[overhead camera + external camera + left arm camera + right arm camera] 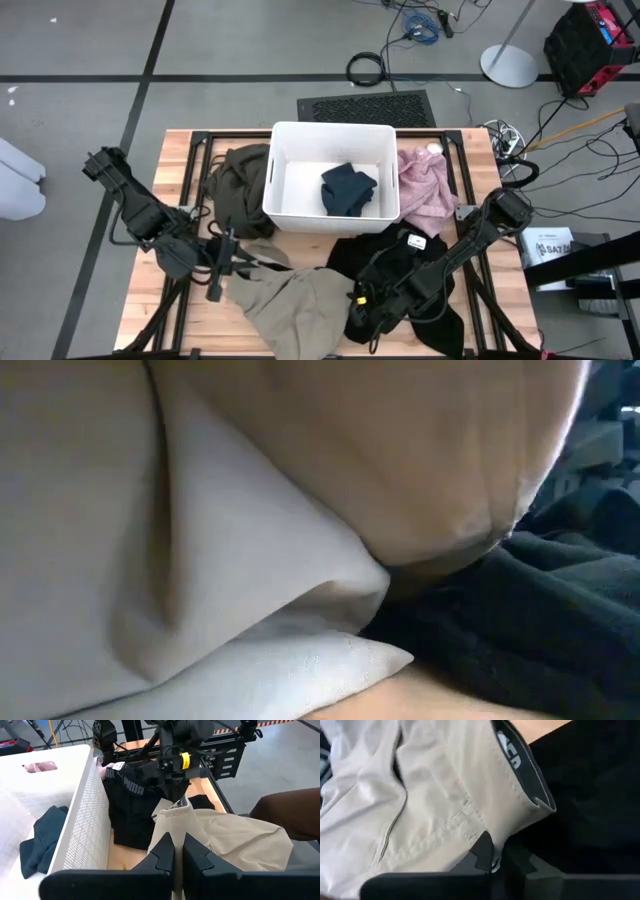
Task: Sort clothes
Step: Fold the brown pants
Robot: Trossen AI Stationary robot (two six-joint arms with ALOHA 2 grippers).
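The beige-khaki garment (300, 295) is held up over the table's near middle and fills the low view (200, 540). My left gripper (238, 266) is shut on its left end and my right gripper (358, 297) is shut on its right end. The black garment (400, 255) lies under my right arm, with the beige one's right end over it. The olive-green garment (235, 180) lies left of the white bin (285, 215). The pink garment (425, 185) lies right of the bin. The dark teal-blue garment (348, 188) lies inside it. My left gripper pinches a raised fold of the beige garment (169, 831) between its two fingers, coming about level from the table's left. The cloth beyond it spans to my right gripper. My right gripper pinches the beige garment's waistband at a seamed corner (470, 827) between its two fingers. In the left wrist view it comes from above (172, 775), and the waistband (176, 805) stands up under it above the black garment.
The white bin takes up the table's far middle. The black frame rails (200, 150) run along the table's edges. Bare wood (160, 320) shows at the near left corner.
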